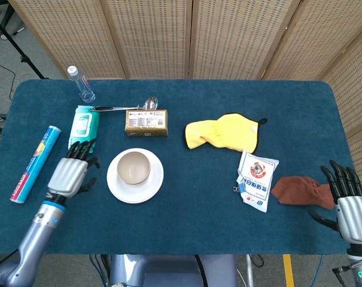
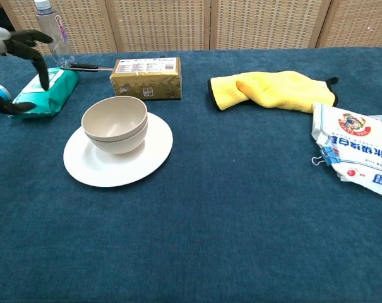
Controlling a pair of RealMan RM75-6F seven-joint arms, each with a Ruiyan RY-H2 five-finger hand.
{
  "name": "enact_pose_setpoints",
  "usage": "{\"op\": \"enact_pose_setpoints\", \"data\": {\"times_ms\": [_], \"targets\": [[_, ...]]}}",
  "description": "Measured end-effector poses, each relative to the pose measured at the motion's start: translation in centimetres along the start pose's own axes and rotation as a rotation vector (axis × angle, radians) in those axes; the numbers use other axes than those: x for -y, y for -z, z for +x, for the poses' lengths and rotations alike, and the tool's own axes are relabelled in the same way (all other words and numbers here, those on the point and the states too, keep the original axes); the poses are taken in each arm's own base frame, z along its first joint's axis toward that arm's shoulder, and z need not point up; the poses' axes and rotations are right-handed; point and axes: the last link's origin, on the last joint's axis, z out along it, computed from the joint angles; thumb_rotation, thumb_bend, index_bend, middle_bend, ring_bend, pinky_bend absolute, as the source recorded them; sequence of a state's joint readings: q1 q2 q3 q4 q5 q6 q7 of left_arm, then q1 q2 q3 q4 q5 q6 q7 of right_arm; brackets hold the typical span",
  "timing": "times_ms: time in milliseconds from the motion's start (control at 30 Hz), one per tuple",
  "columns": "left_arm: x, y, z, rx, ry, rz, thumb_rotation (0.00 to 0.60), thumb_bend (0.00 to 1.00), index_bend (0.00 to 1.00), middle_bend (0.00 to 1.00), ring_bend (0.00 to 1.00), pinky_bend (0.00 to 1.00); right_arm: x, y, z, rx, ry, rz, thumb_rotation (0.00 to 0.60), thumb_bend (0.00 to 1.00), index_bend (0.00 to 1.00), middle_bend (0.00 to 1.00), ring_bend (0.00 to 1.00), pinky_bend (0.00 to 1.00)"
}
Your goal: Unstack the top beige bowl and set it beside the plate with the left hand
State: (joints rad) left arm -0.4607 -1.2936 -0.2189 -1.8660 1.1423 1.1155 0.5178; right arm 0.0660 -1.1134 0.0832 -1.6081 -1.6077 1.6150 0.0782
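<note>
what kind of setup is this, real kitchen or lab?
Probably a lab or demo tabletop, not a kitchen: a blue cloth-covered table, wicker screen panels as backdrop, and unrelated household props like stacked bowls and a yellow cloth.

Two beige bowls (image 2: 114,124) stood nested at the left centre of the chest view, on one white plate (image 2: 154,154). One water bottle (image 1: 81,84) was at the upper left of the head view, with one ladle (image 1: 125,107) just below it. There was one green wipes pack (image 1: 84,129), one gold box (image 1: 146,122), and one blue roll (image 1: 35,162) at the far left. One yellow cloth (image 1: 224,133) lay right of centre, one brown cloth (image 1: 301,192) at the lower right, and one white bag (image 1: 258,179) between them. Two hands showed: the left hand (image 1: 69,174) and the right hand (image 1: 350,207).
</note>
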Motion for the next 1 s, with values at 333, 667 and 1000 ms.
{"op": "enact_pose_setpoints", "data": {"times_ms": [333,667,1000], "targets": [[-4.1,-3.4,-3.6,0.074,0.032,-0.048,0.600,0.32,0.53,0.00,0.00,0.00,-0.5,-0.3,0.1,0.006,-0.014,-0.017,0.600,0.00,0.04,0.00,0.00,0.00],[-5.3,-3.6,-5.2,0.103,0.020,-0.063,0.600,0.32,0.53,0.00,0.00,0.00,-0.7,-0.4,0.3,0.003,-0.022,-0.025,0.600,0.00,0.04,0.00,0.00,0.00],[-5.8,-3.5,-5.4,0.111,0.024,-0.071,0.600,0.32,0.53,0.00,0.00,0.00,-0.7,-0.4,0.4,0.001,-0.023,-0.025,0.600,0.00,0.04,0.00,0.00,0.00]]}}
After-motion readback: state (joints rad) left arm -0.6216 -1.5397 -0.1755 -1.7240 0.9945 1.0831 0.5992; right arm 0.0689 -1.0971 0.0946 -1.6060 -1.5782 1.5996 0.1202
